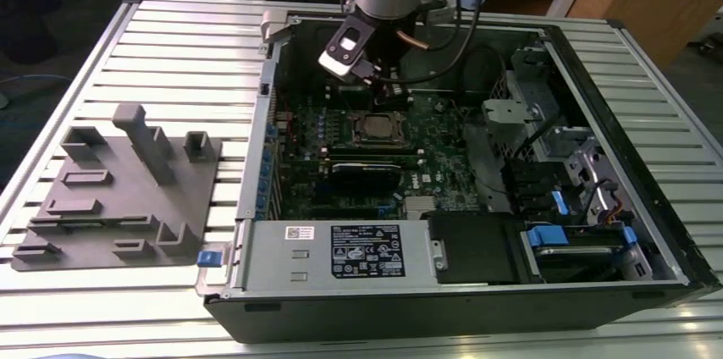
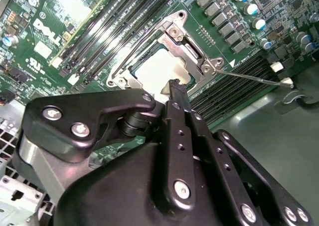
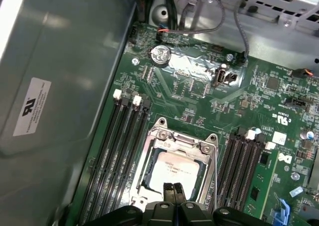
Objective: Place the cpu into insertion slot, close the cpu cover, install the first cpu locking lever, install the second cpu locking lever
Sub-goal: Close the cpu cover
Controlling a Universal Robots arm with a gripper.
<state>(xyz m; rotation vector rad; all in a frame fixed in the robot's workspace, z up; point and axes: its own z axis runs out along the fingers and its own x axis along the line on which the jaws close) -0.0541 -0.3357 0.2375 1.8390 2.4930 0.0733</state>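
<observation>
First wrist view: gripper (image 3: 173, 187) closed tight, empty, set at cpu (image 3: 172, 169) edge, probably to push the cover (image 3: 158, 132) down.

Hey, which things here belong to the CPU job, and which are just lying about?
Job in hand:
- dull silver-grey square cpu, seated in the silver-rimmed square insertion slot
- thin silvery metal cpu cover, lying over it
- black gripper, shut, by the cpu's edge

Lying about:
- grey plastic fixture tray beside the black computer case
- silver power supply box
- round silver coin battery
</observation>
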